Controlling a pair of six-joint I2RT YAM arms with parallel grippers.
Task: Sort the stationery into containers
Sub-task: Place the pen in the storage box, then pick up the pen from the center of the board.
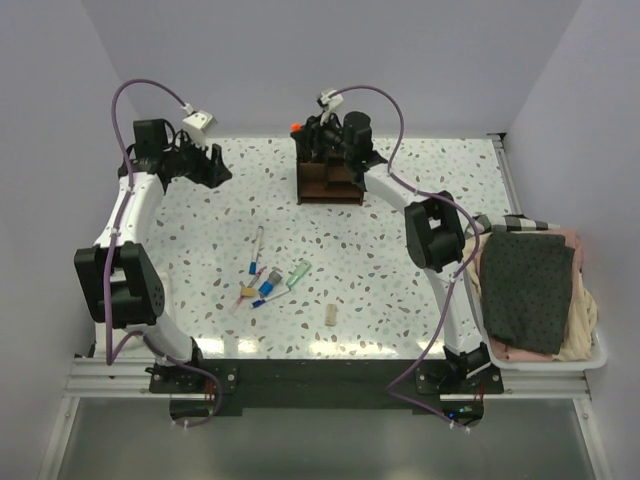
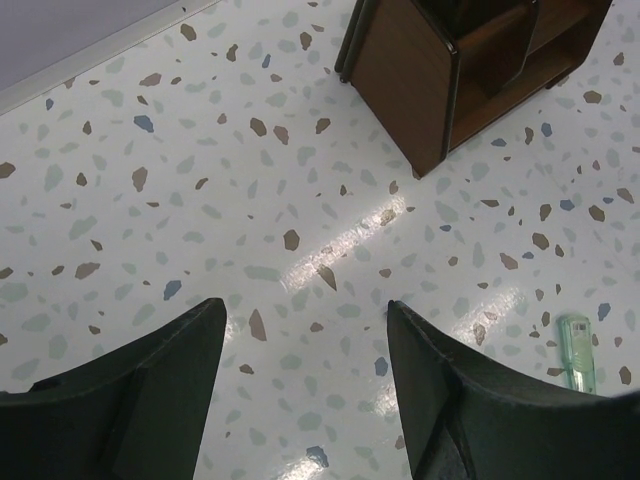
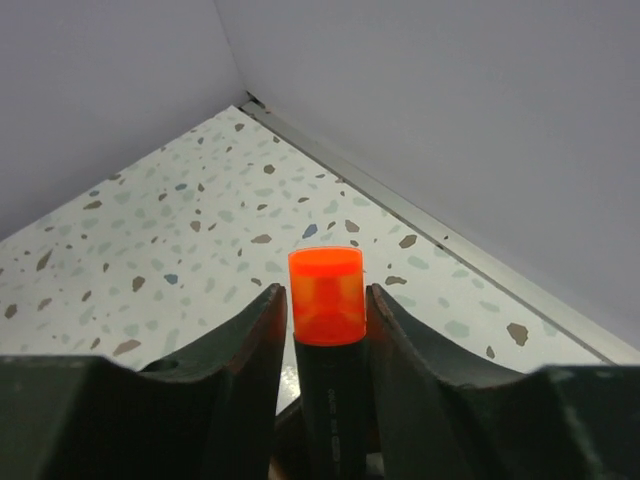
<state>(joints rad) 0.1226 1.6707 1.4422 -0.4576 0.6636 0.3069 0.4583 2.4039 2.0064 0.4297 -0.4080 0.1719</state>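
The dark brown wooden organizer (image 1: pixel 328 182) stands at the back middle of the table; its side and open compartments show in the left wrist view (image 2: pixel 420 80). My right gripper (image 1: pixel 318 138) is over it, opening around the orange-and-black marker (image 3: pixel 326 300), which stands upright between the fingers (image 3: pixel 250 340), orange cap up (image 1: pixel 296 127). My left gripper (image 1: pixel 212 166) is open and empty over bare table at the back left (image 2: pixel 305 340). Loose stationery lies mid-table: a thin pen (image 1: pixel 257 243), a green marker (image 1: pixel 298 273) (image 2: pixel 577 352), blue-capped pieces (image 1: pixel 266 287) and a tan eraser block (image 1: pixel 331 314).
A white tray (image 1: pixel 600 350) at the right edge holds dark and pink cloths (image 1: pixel 528 285). Walls close the table at the back and both sides. The speckled tabletop (image 1: pixel 420 290) lies between the stationery and the tray.
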